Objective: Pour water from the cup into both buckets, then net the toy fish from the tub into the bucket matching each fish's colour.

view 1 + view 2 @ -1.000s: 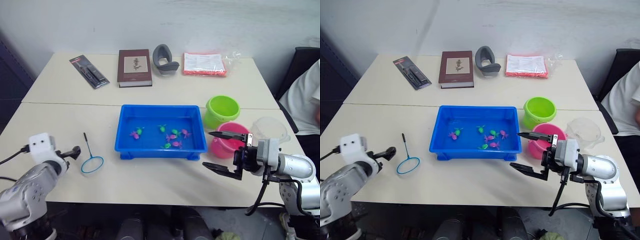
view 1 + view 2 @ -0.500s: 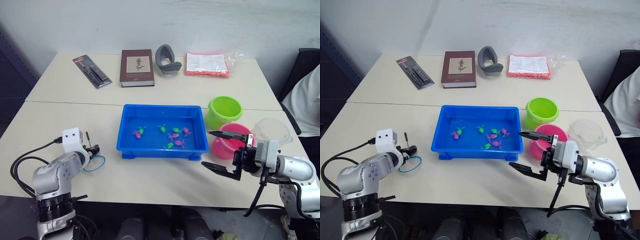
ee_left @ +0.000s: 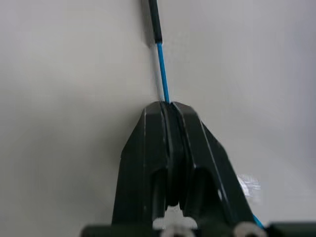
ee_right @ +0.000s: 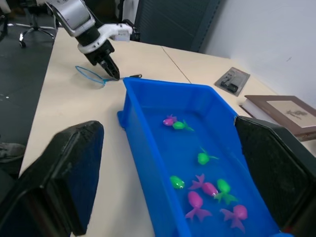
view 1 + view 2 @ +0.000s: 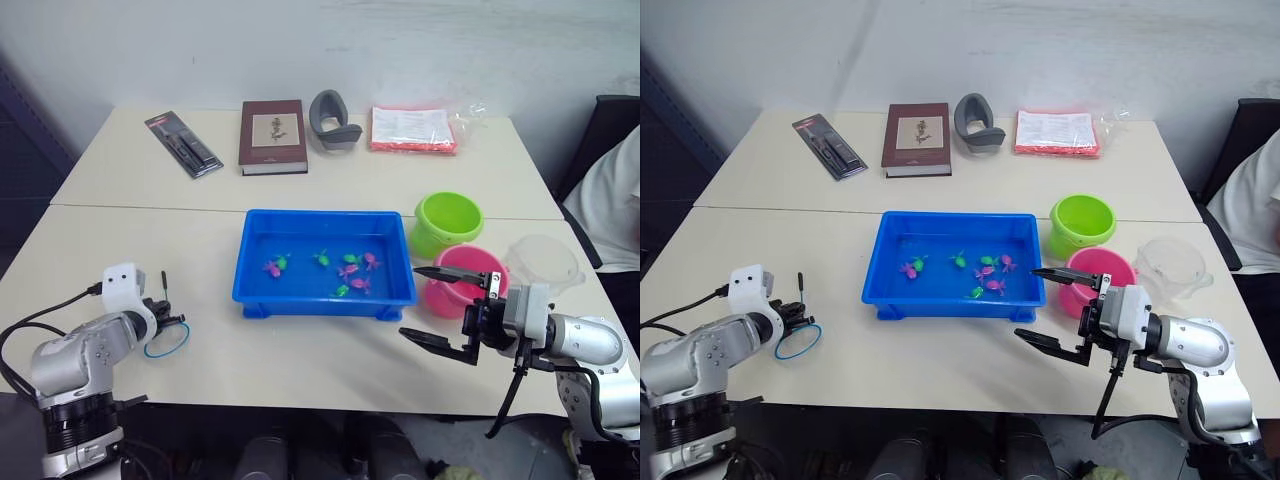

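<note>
Left wrist view has the left gripper (image 3: 168,106) pinched onto the net (image 3: 161,74) on the tabletop (image 3: 59,74); right gripper (image 5: 440,305) gapes wide near the tub (image 5: 322,300).

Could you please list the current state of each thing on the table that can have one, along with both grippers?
Left gripper: shut on the net's handle.
Right gripper: open, holding nothing.
Net: lying on the table, gripped.
Tub: holds the toy fish.
Green bucket: upright.
Pink bucket: upright.
Cup: upright beside the pink bucket.
Book: closed, lying flat.
</note>
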Tool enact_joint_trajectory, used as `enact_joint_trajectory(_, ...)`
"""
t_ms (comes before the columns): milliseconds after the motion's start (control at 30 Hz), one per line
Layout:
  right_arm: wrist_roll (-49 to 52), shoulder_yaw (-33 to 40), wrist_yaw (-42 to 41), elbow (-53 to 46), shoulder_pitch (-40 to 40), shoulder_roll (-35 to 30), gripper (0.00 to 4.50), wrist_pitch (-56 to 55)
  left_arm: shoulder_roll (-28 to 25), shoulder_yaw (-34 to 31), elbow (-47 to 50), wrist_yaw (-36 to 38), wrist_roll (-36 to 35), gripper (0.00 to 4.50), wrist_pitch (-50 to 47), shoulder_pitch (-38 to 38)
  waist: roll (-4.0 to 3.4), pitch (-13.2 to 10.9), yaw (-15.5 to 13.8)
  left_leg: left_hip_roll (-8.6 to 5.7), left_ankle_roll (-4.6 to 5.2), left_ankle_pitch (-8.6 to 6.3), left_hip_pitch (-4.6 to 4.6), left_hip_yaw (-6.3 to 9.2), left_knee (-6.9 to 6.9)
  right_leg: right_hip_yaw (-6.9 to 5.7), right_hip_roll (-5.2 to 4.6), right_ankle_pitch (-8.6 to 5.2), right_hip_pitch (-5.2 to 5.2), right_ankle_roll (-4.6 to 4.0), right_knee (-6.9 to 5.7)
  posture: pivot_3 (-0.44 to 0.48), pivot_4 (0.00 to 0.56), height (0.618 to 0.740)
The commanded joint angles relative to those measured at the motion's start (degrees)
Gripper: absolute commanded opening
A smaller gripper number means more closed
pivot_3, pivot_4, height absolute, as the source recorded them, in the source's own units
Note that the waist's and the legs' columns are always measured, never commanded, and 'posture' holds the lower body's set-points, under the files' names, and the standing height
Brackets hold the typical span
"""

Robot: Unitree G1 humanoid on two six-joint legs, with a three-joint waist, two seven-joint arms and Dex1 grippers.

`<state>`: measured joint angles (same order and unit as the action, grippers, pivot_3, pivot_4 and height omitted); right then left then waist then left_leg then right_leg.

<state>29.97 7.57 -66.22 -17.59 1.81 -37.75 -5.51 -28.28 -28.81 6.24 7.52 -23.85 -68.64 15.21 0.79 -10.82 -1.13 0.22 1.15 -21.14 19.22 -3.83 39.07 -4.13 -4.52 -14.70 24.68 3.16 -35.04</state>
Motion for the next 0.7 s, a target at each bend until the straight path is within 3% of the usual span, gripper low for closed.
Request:
enact_joint_trajectory(33,5.4,0.6,2.9,-6.0,2.8,-2.8,4.5,8.6,-8.5,-6.1,6.9,14.2,-7.8,0.09,6.8,1.9,0.11,-0.1,0.1,0.0,-0.01,0.0,0.01,0.02,0.0,0.0,0.0,-0.01,0.02,-0.01,-0.01,0.0,0.15,0.74)
enact_joint_trajectory(267,12.7,-1.2,10.8,-11.4,11.6,-9.8,4.5,32.1,-25.6,-0.3,8.8,44.8,-8.5,0.09,29.7,-1.9,-0.28,-0.1,1.0,0.04,-0.33,-0.21,0.05,0.12,-0.09,-0.12,-0.07,-0.16,0.09,-0.28,0.06,0.0,0.15,0.74)
enact_joint_trajectory(367,15.7,-3.0,10.9,-11.2,16.4,-12.6,4.5,41.0,-29.9,6.2,10.2,52.0,-10.3,0.09,30.3,1.1,-0.33,-0.2,1.0,0.05,-0.06,-0.09,0.16,0.21,-0.1,-0.23,-0.07,-0.19,0.14,-0.34,0.08,0.0,0.15,0.74)
enact_joint_trajectory(467,18.6,-6.9,11.2,-11.1,22.8,-14.8,4.5,50.8,-36.2,17.9,16.4,66.1,-8.2,0.09,36.7,1.7,-0.31,-0.2,1.3,0.06,0.03,-0.08,0.36,0.23,-0.06,-0.22,-0.07,-0.18,0.3,-0.32,0.11,0.0,0.15,0.74)
enact_joint_trajectory(700,19.9,-13.4,10.9,-10.0,30.0,-13.0,4.5,61.0,-29.8,33.7,15.4,70.6,-6.4,0.09,38.3,14.3,-0.41,-0.3,1.1,0.03,0.06,0.15,1.11,0.22,0.07,-0.31,0.02,-0.14,1.01,-0.25,-0.06,0.0,0.15,0.74)
